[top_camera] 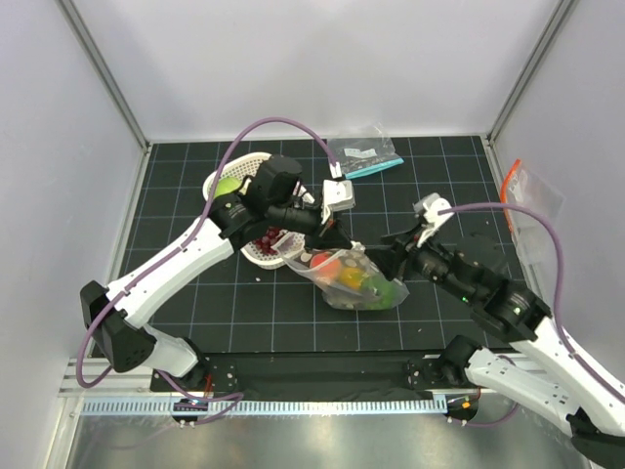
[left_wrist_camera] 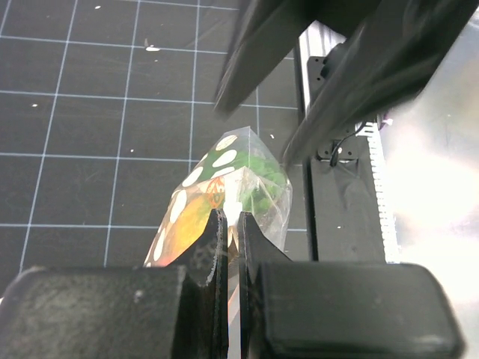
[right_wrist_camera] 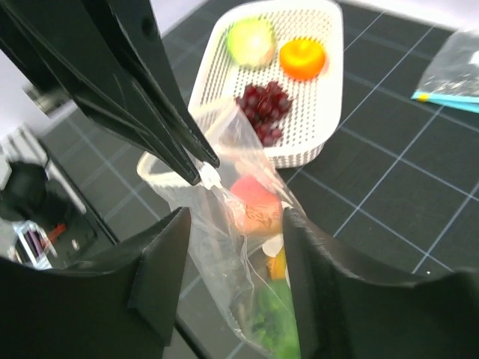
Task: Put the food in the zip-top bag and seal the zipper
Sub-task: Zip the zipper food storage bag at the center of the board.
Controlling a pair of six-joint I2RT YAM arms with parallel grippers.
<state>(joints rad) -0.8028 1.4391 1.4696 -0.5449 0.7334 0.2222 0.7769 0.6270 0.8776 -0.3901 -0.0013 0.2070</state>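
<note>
The zip-top bag (top_camera: 356,278), clear with white dots, hangs over the table and holds orange-pink (right_wrist_camera: 254,196), yellow (right_wrist_camera: 277,265) and green food (right_wrist_camera: 277,321). My left gripper (top_camera: 337,242) (left_wrist_camera: 233,221) is shut on the bag's upper edge, where the zipper (left_wrist_camera: 232,196) shows as a pale strip. In the right wrist view its fingertips (right_wrist_camera: 200,168) pinch that edge. My right gripper (top_camera: 386,256) (right_wrist_camera: 236,224) is open, one finger on each side of the bag. A pale green piece (right_wrist_camera: 251,41), an orange (right_wrist_camera: 301,57) and purple grapes (right_wrist_camera: 262,108) lie in the basket.
The white basket (top_camera: 220,181) (right_wrist_camera: 318,112) stands just left of and behind the bag, under the left arm. A small clear bag with a teal strip (top_camera: 366,156) lies at the back. A clear bag with an orange strip (top_camera: 532,200) lies by the right wall.
</note>
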